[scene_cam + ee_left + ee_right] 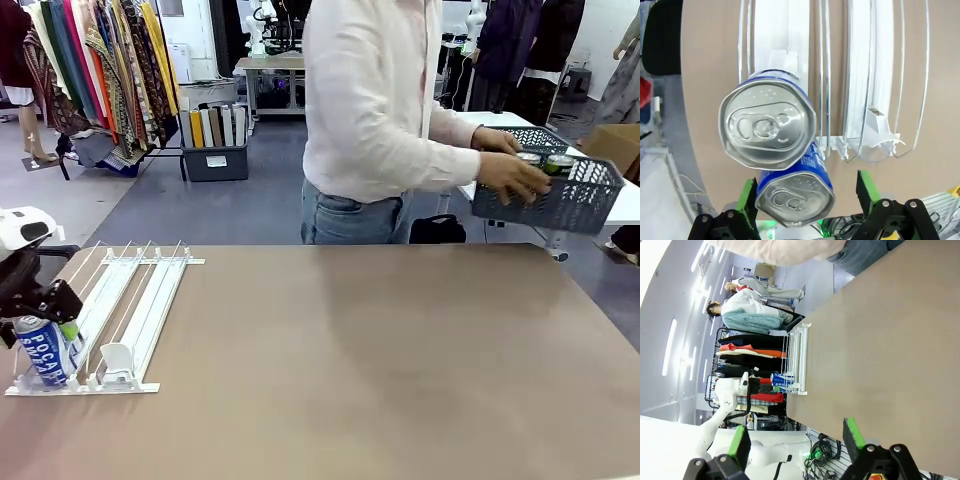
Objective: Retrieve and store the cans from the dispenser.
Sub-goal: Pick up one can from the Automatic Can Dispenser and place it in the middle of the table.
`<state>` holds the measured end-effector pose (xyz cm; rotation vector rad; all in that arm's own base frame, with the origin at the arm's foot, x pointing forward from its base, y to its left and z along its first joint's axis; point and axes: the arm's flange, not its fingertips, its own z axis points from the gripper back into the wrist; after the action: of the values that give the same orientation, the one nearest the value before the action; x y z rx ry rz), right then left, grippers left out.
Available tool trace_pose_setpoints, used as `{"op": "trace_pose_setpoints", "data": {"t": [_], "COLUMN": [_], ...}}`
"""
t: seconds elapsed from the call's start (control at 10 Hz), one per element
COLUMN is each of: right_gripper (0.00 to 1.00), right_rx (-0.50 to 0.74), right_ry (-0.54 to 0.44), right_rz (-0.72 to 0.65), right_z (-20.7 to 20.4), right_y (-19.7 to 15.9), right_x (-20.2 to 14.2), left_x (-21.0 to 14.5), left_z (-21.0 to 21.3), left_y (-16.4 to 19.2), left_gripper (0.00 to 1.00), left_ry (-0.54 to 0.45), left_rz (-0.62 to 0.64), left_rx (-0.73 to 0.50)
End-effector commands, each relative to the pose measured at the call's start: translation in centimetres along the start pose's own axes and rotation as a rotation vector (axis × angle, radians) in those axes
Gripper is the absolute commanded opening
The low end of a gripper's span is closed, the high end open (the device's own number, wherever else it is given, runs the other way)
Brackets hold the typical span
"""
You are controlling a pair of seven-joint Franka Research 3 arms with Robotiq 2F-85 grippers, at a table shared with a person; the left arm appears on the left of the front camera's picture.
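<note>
Both blue cans stand upright in the rack (150, 300), long axes vertical, silver tops facing my left wrist camera. They share one lane, one behind the other. The front can (795, 197) is at the front lip, and the rear can (767, 125) is right behind it, ahead of a white pusher block (785, 52). In the front view the white lettering runs down the side of the can.

My left claw (805, 195) hangs over the front can with its jaws wide apart, a green pad on each side of the can's top. The pad on the picture's right stands clear of the can. The other pad sits right at the can's edge, and I cannot tell whether it touches.

The rack lies at the far left corner of the table (380, 350). Its other lanes hold no cans, and a second pusher block (116, 360) sits near the lip.

My right claw (796, 437) is spread open over bare tabletop with nothing between its pads.

Beyond the far right of the table, the person's hands (515, 178) hold a dark grey mesh basket (590, 195). Two round can tops show inside it.
</note>
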<state>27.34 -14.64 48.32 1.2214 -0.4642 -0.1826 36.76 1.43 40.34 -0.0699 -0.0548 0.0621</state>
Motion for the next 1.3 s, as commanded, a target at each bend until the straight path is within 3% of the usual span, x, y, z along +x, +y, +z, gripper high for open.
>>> {"op": "trace_pose_setpoints", "data": {"t": [0.0,0.1,0.2,0.3,0.4,1.2], "right_gripper": [1.00,1.00,1.00,1.00,1.00,1.00], "right_rx": [0.030,0.030,0.030,0.030,0.030,0.030], "right_ry": [-0.015,-0.015,-0.015,-0.015,-0.015,-0.015], "right_rz": [0.027,0.027,0.027,0.027,0.027,0.027], "right_z": [-0.2,-0.2,-0.2,-0.2,-0.2,-0.2], "right_y": [0.1,0.1,0.1,0.1,0.1,0.1], "right_x": [0.3,0.3,0.3,0.3,0.3,0.3], "left_x": [-1.9,-1.8,-1.7,-1.7,-1.6,-1.7], "left_z": [-0.9,-0.9,-0.9,-0.9,-0.9,0.9], "left_y": [-0.2,-0.2,-0.3,-0.3,-0.3,0.3], "left_gripper": [1.00,1.00,0.93,0.37,0.00,0.00], "left_ry": [-0.029,-0.017,-0.011,-0.002,-0.004,-0.031], "left_rz": [-0.009,-0.003,-0.003,-0.005,-0.005,0.006], "left_rx": [0.020,0.027,0.042,0.056,0.060,0.073]}}
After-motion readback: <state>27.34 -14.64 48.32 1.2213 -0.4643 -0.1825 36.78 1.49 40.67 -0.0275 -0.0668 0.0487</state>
